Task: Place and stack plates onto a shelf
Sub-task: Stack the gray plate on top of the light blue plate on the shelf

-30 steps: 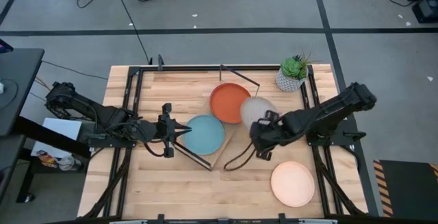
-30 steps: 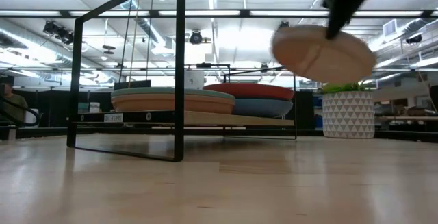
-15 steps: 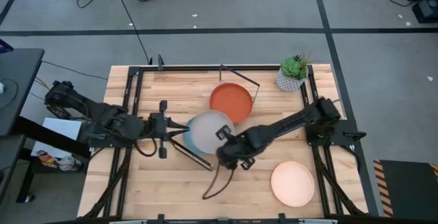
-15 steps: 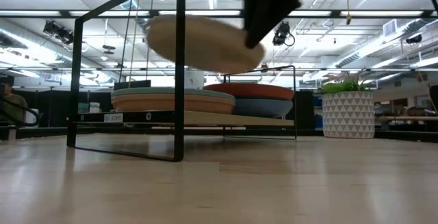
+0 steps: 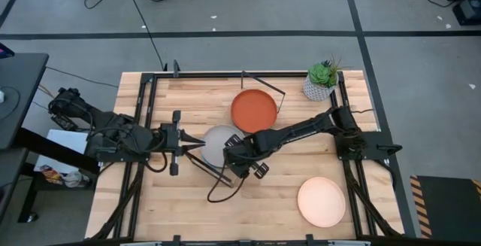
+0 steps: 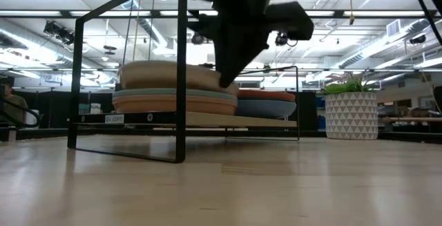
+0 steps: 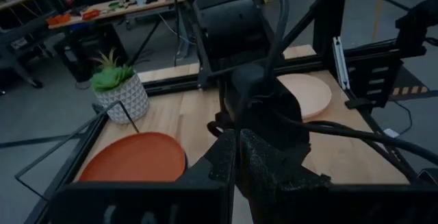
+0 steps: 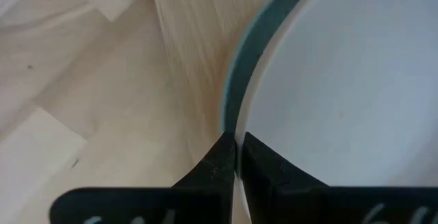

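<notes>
- Overhead, the right end effector (image 5: pixel 239 158) is reaching across the middle of the surface (image 5: pixel 188 208) and pinching the rim of a grey plate (image 5: pixel 219 144), which is sitting over the left-hand stack on the shelf (image 5: pixel 239 172). The left end effector (image 5: pixel 197 143) is resting just beside that plate's left edge, its fingers pressed together. An orange plate (image 5: pixel 253 111) is lying at the shelf's other end, a pink plate (image 5: pixel 322 201) is lying well apart near the right front corner, and a potted plant (image 5: pixel 321 80) is standing at the back right.
- At table height, the grey plate (image 6: pixel 169 77) is tilting slightly on top of a teal plate (image 6: pixel 173 93) and a tan plate (image 6: pixel 173 104) on the shelf plank (image 6: pixel 207 119), with the dark right arm coming down onto its right edge. A small white label is showing on the plank's front edge, but its writing is too small to read.
- From the left wrist, the left fingers (image 7: pixel 236 157) are closing into a point, facing the right arm's dark wrist; the orange plate (image 7: pixel 135 157), pink plate (image 7: pixel 305 94) and plant (image 7: pixel 122 90) are showing beyond.
- From the right wrist, the right fingers (image 8: pixel 233 157) are gripping the grey plate (image 8: pixel 342 94) at its rim, a teal edge (image 8: pixel 241 80) just under it.
</notes>
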`<state>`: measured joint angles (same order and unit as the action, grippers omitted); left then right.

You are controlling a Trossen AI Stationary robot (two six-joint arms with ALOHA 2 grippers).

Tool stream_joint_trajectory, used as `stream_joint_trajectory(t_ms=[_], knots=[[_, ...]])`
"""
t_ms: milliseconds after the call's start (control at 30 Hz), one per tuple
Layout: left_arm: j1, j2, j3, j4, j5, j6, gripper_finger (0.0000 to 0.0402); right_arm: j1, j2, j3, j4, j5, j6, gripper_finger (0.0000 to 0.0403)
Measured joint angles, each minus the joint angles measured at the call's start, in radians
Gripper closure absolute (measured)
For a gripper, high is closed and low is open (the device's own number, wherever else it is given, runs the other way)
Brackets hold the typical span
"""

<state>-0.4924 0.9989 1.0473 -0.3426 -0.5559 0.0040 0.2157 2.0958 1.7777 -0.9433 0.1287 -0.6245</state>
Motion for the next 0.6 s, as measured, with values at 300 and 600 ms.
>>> stream_joint_trajectory(t_ms=[300,600], knots=[[0.0,0.0,0.0,-0.027,0.0,-0.02,0.0372,0.025,0.009,-0.001,0.004,-0.016,0.076,0.0336],[0.0,0.0,0.0,-0.037,0.0,-0.026,0.0372,0.066,-0.006,0.004,0.012,0.133,0.131,0.0248]])
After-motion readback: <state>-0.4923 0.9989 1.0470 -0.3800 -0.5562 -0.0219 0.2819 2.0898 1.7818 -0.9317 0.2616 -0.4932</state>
